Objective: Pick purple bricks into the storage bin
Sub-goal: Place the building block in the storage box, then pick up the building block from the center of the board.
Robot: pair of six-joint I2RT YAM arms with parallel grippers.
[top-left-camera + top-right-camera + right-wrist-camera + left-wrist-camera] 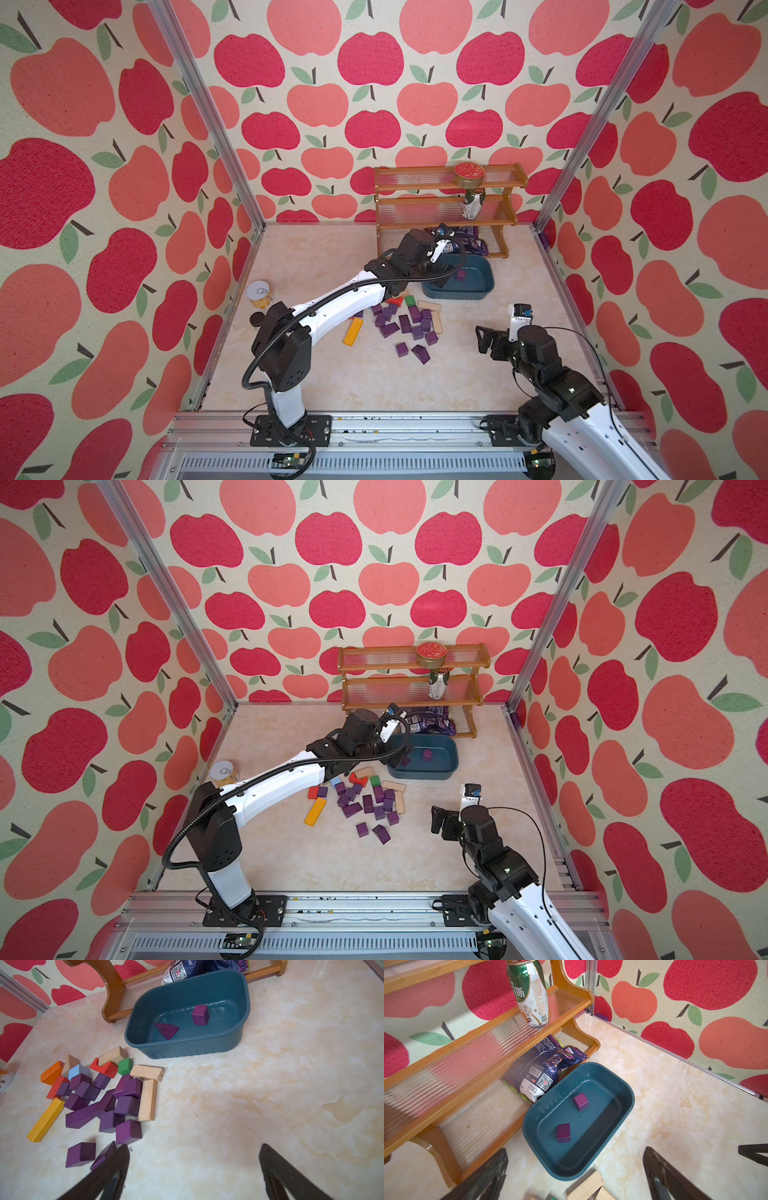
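left arm (336,297) stretched forward and to the right from its base, wrist pitched down. left gripper (576,1150) has its jaws spread wide, nothing between them. right arm (569,390) folded back close to its base, elbow raised. right gripper (194,1146) low, angled down, also spread wide and empty.

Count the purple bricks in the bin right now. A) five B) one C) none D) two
D: the left wrist view shows two bricks lying apart on the floor of the bin, one nearer the rack side and the other nearer the gripper.
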